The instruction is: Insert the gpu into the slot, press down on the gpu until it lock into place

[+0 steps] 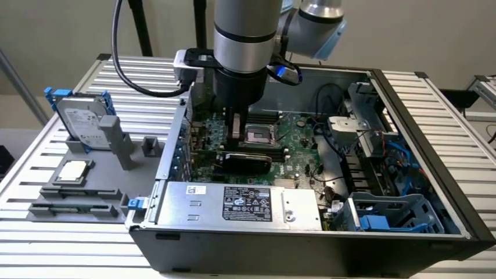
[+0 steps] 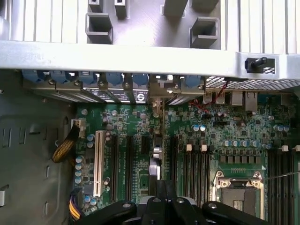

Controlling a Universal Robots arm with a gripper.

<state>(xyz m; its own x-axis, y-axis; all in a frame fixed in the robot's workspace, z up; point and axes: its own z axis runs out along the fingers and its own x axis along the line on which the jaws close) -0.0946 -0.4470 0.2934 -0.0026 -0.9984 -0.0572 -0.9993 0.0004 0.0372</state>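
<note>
The gpu (image 1: 246,161) stands on edge across the motherboard (image 1: 298,142) inside the open computer case, its black shroud facing the power supply. My gripper (image 1: 234,142) comes straight down onto the card's top edge. In the wrist view the gpu (image 2: 156,150) is seen edge-on, running from the case's rear brackets to my gripper (image 2: 164,187), whose fingers are shut and empty. The card hides the blue slot beneath it.
The CPU socket (image 1: 259,135) lies just behind the card, with black memory slots (image 2: 194,164) on either side. A silver power supply (image 1: 232,203) fills the case's front. A hard drive (image 1: 81,125) and fixtures sit outside, at the exterior view's left.
</note>
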